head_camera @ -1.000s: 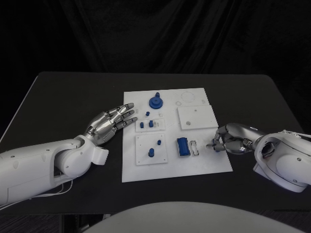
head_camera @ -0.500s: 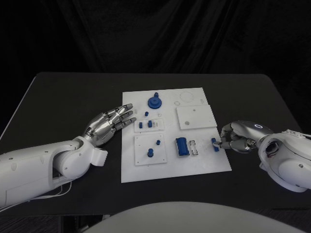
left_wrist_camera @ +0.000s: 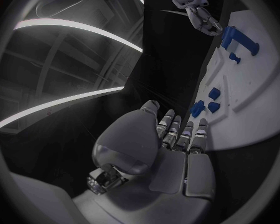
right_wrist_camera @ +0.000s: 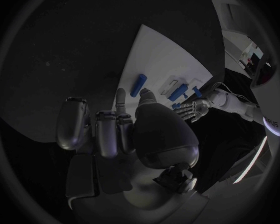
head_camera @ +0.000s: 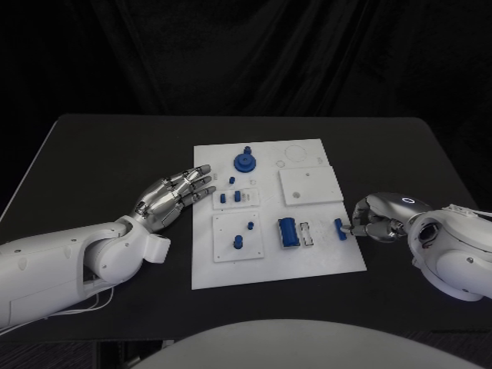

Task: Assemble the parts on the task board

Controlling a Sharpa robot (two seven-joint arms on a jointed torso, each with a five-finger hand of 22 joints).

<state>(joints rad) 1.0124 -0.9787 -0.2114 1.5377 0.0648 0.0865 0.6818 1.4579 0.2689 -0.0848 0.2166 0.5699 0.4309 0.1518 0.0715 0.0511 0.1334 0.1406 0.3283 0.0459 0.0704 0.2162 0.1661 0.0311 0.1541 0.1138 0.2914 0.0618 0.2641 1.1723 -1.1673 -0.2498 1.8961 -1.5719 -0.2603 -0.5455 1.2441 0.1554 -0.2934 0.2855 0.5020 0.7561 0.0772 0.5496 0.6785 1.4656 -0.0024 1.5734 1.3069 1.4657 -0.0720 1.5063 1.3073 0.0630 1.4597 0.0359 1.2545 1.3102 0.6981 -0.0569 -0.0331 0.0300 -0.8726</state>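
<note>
small blue peg point(head_camera: 340, 228): lies at task board point(head_camera: 313, 265) right edge, likely light, stiff, slippery; pinch mid-length | right hand point(head_camera: 377, 218) fingers curled beside it, empty | left hand point(head_camera: 175, 194) fingers spread

A black table point(head_camera: 102, 154) stands before a black curtain point(head_camera: 246, 54) that hangs in folds behind its far edge; curved light strips point(left_wrist_camera: 71, 27) glow overhead

I'm holding my left hand point(head_camera: 177, 195) flat with fingers extended, while my right hand point(head_camera: 377, 218) is poised at the small blue peg, fingers curled.
</note>
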